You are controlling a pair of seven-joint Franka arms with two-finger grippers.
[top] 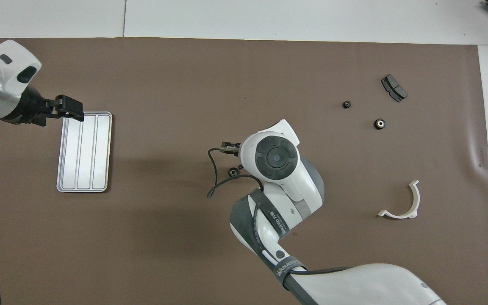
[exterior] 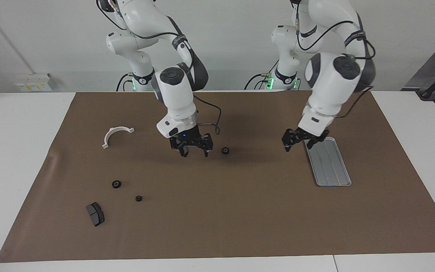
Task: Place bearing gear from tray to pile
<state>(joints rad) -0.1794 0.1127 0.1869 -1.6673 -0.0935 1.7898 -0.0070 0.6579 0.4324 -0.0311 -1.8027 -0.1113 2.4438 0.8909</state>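
The tray (exterior: 329, 162) lies empty beneath the open left gripper (exterior: 300, 141). The bearing gear (exterior: 225, 150) rests just beside the open right gripper (exterior: 194, 147), not yet picked up; next probably grasp.

Left hand (top: 69, 108) over the tray (top: 84, 176) rim; gear (top: 233, 172) beside right arm.

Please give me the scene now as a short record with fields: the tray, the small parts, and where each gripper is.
tray: empty, at the left arm's end of the mat
gear: on the mat, mid-table, beside the right gripper
other gears: two, at the right arm's end
brake pad: farther from the robots than those two gears
white bracket: nearer to the robots than those two gears
left gripper: open, over the tray's edge, empty
right gripper: open, low over the mat
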